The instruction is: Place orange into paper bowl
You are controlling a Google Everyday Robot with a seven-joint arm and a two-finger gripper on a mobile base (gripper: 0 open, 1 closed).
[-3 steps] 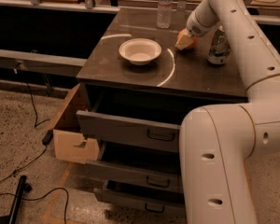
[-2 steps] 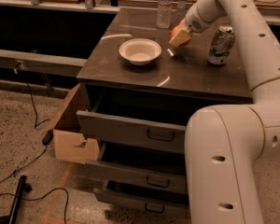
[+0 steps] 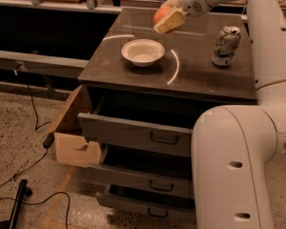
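at the left a pale cardboard box (image 3: 72, 149) stands by the cabinet, beside grey drawers (image 3: 138, 135) standing pulled out. on the dark counter (image 3: 200, 78) the paper bowl (image 3: 143, 52) sits upright. above it and a little to the right, clear of the counter, the gripper (image 3: 169, 19) is clamped on the orange (image 3: 160, 13), seemingly not yet over the bowl. a soda can (image 3: 225, 46) stands well to the right.
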